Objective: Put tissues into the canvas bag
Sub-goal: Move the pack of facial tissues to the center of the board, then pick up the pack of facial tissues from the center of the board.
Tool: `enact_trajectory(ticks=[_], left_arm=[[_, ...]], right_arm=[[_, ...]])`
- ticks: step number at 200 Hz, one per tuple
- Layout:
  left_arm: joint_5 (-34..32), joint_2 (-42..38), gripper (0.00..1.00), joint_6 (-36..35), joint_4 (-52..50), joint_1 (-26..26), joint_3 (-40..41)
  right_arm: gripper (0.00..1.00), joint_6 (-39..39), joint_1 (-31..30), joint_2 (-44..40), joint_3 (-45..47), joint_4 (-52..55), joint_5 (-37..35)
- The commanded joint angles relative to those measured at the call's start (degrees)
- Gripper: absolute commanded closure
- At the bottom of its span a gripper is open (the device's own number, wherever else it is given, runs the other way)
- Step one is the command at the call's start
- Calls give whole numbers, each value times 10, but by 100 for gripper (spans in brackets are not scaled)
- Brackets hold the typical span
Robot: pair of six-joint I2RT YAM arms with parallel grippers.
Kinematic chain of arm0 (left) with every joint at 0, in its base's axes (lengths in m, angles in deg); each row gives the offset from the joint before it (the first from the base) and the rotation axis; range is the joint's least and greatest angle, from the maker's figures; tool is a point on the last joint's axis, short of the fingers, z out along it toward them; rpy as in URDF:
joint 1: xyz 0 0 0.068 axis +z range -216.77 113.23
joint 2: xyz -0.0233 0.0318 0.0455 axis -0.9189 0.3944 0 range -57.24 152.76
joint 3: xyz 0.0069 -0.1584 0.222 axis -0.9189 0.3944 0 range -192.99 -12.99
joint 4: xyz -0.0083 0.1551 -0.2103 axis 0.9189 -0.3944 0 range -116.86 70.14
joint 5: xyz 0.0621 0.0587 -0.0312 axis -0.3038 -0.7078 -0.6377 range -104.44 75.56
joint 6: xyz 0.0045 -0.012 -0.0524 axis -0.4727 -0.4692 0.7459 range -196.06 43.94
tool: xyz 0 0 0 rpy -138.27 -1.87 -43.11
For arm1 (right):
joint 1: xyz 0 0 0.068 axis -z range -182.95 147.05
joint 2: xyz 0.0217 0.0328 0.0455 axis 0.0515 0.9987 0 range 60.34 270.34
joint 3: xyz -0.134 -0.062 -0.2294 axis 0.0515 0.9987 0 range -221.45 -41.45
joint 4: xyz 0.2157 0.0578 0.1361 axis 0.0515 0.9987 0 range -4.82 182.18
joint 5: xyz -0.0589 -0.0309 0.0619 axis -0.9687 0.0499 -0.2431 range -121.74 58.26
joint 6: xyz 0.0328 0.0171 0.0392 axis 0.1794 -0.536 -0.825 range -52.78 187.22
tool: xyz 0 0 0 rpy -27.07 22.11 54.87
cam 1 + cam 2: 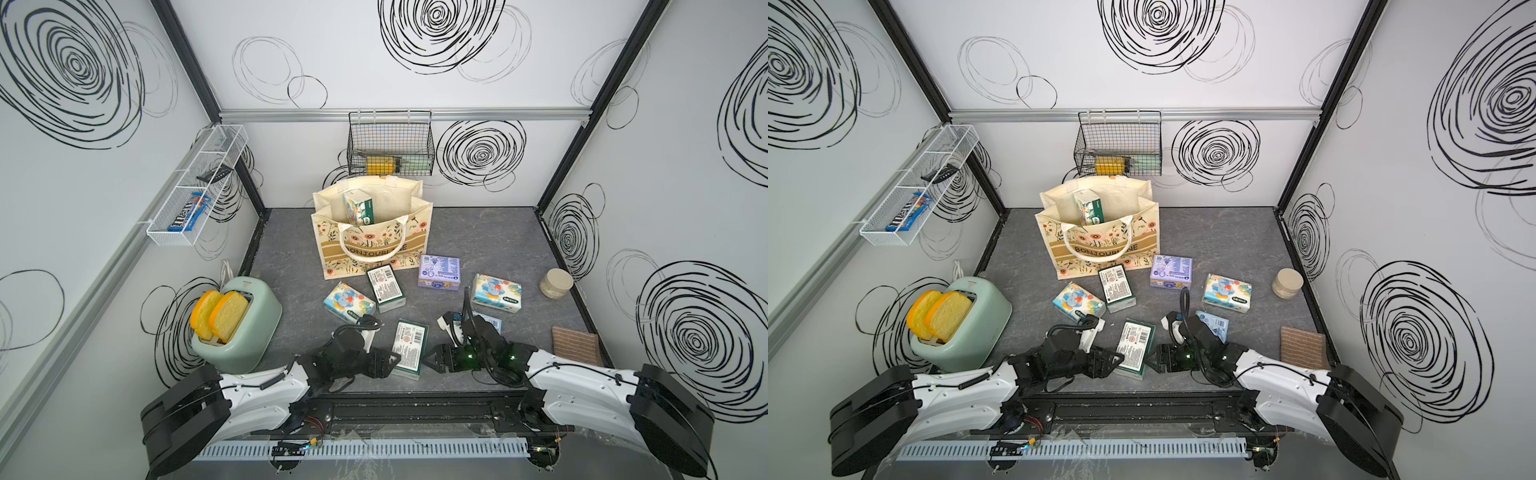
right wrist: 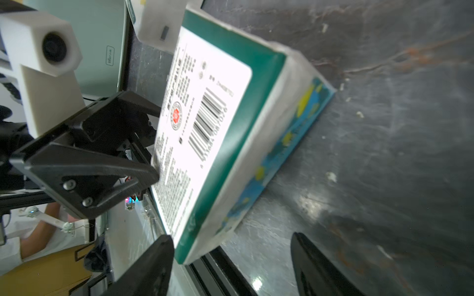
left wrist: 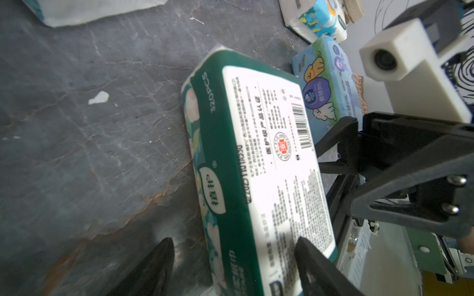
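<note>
A dark green tissues pack [image 1: 409,347] [image 3: 256,159] [image 2: 205,123] lies label up at the table's front edge, between both grippers. My left gripper [image 1: 397,361] [image 3: 233,241] is open around one end of it, with one finger on the label face and the other off its side. My right gripper [image 1: 428,359] [image 2: 230,235] is open at the right long side, the pack's corner beside one finger. The canvas bag [image 1: 374,249] stands upright at the back with one pack [image 1: 359,208] inside. Several more packs lie loose: green [image 1: 384,286], elephant [image 1: 348,302] [image 1: 496,293], purple [image 1: 439,271], light blue [image 1: 1214,324].
A mint toaster [image 1: 237,328] with bread stands at the front left. A beige jar [image 1: 556,282] and a brown mat [image 1: 575,345] sit by the right wall. A black wire basket [image 1: 390,143] hangs above the bag, and a white wire shelf [image 1: 195,187] hangs on the left wall.
</note>
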Motion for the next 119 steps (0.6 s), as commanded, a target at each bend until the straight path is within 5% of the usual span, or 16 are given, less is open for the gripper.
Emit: enact_trajectory(ticks=[1,79,119], left_arm=[[-47,-9,19,-10,-34,-3,0],[-68,33,21,-26,-54,-5,11],[-50,53,44,-13,-27,-7,21]], right_arm=[[14,-28,-4,-38,31,-12,-37],[7,-50,0,33,44,-107,0],[7,-62,-2,113,32,-168,38]])
